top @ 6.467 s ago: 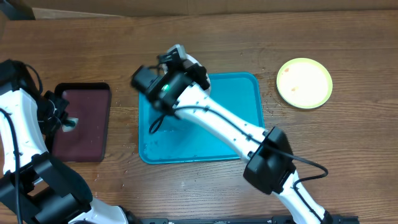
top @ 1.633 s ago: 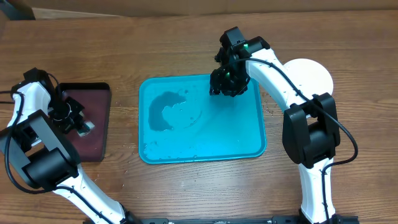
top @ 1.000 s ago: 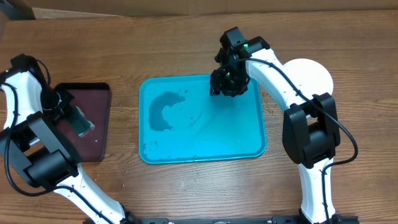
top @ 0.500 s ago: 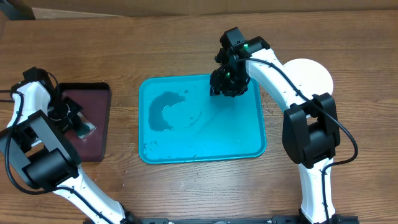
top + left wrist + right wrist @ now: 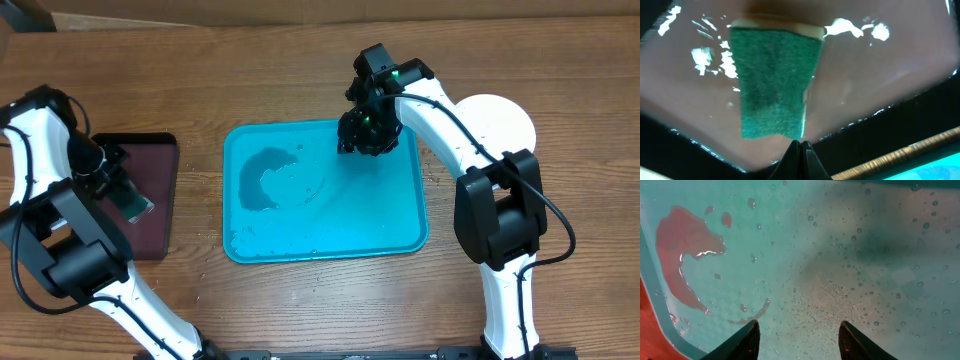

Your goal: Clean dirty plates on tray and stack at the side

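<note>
Upper right of the overhead view, beside the tray (image 5: pixel 360 220), lies a white plate (image 5: pixel 508 118) (probably light, stiff, wet-slick; pinch its rim). The right gripper (image 5: pixel 799 339) gapes empty over the tray; the left gripper (image 5: pixel 799 152) is closed beside the sponge (image 5: pixel 775 85).

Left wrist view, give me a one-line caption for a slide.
Shut jaws hover by a green sponge on the wet maroon tray.

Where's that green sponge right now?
Overhead, the green sponge is far left, on the maroon-lined black tray, by the left gripper.
</note>
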{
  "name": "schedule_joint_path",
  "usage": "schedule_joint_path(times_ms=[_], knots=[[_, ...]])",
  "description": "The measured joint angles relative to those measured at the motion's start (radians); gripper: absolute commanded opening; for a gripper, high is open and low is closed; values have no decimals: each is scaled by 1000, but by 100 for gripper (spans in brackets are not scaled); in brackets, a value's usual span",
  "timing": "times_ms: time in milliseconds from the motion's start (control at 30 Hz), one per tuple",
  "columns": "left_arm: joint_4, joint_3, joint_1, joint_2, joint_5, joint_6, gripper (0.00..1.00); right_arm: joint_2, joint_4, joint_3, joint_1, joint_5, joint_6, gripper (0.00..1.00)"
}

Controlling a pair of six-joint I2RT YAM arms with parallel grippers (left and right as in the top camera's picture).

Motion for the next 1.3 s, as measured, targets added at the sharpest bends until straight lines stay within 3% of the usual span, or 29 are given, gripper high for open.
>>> schedule_joint_path(times_ms=[400, 533, 733, 900, 1300], knots=[[253, -278, -10, -32, -112, -50, 4, 0, -2, 0, 0, 0, 0, 53], [241, -274, -11, -35, -115, -53, 4, 0, -2, 0, 0, 0, 0, 53], [91, -132, -10, -2, -126, -57, 4, 0, -1, 0, 0, 0, 0, 53], [119, -27, -10, 0, -169, -56, 4, 0, -1, 0, 0, 0, 0, 53], [293, -217, -10, -2, -207, -56, 6, 0, -1, 0, 0, 0, 0, 52]])
